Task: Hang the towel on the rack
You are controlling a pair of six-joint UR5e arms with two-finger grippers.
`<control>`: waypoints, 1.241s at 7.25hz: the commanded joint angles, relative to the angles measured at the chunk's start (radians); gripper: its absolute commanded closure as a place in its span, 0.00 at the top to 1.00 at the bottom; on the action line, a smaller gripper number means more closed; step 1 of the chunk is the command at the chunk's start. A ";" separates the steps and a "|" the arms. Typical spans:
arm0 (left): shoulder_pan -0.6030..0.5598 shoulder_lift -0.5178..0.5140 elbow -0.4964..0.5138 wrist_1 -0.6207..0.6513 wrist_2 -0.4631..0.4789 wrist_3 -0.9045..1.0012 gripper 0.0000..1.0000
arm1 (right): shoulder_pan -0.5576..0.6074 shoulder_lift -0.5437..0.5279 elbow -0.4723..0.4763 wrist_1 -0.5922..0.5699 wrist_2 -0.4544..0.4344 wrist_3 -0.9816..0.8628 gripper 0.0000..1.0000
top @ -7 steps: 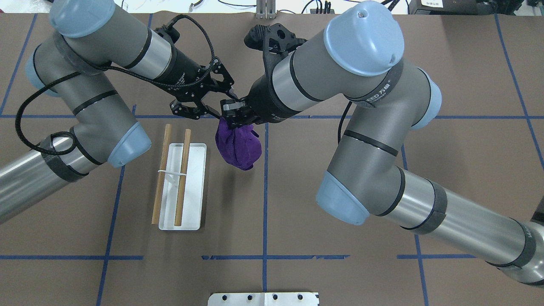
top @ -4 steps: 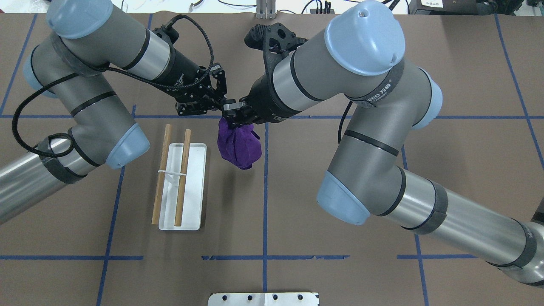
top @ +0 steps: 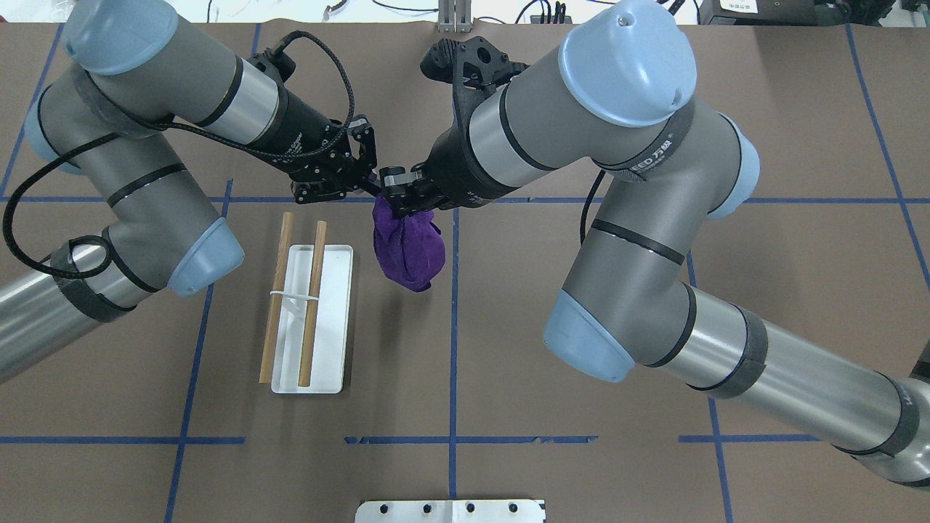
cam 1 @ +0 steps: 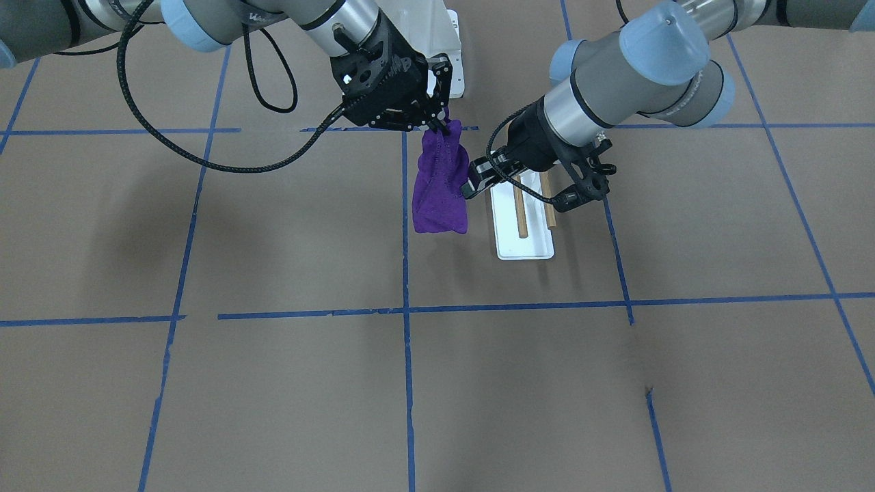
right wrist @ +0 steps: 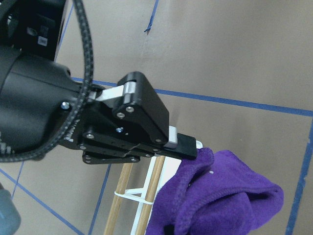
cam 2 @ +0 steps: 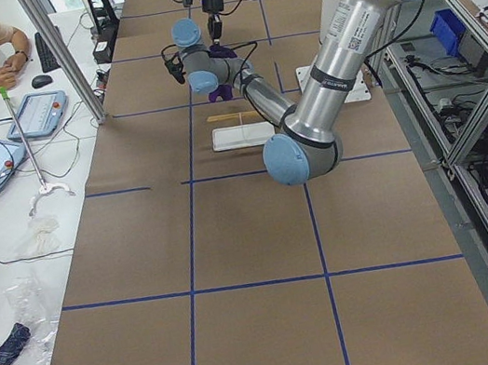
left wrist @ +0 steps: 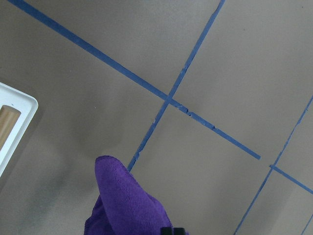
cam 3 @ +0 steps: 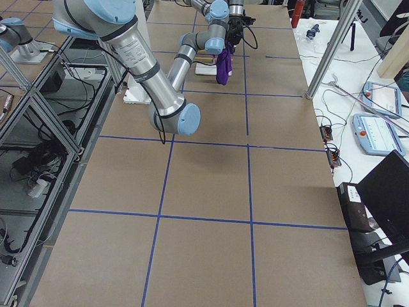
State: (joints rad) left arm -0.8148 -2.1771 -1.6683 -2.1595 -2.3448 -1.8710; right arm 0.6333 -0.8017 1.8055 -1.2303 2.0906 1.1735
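From across the surface (cam 1: pixel 273 383), the right gripper (cam 1: pixel 441 125) hangs over a crossing of blue tape lines with its jaws pinched tight on the top of the towel (cam 1: pixel 437 195), which droops straight down as a narrow purple bundle. The left gripper (cam 1: pixel 473 182) comes in low from the rack's side, its 2 fingers drawn together on the towel's edge partway down. The rack (cam 1: pixel 525 247) stands just beside the towel, partly under the left wrist and apart from the cloth. From overhead, the 2 grippers meet almost tip to tip above a tape line with the towel bunched below them, and the rack's 2 wooden rods (top: pixel 314 305) lie parallel over its white base. A white plate with bolt holes (top: pixel 450 511) sits at the near edge. The left wrist camera catches a purple fold at the bottom of its picture and a corner of the rack's base at the left. The right wrist camera shows the left gripper's fingers closed, their tip at the towel's hem, with the rods behind.
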 commanded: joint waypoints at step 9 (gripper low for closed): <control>-0.043 0.285 -0.292 -0.008 -0.014 0.268 0.00 | 0.115 -0.278 0.121 0.011 0.013 -0.005 1.00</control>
State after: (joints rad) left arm -0.8372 -1.9811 -1.9030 -2.1657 -2.3516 -1.7200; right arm 0.7242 -1.0313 1.9221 -1.2201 2.1033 1.1727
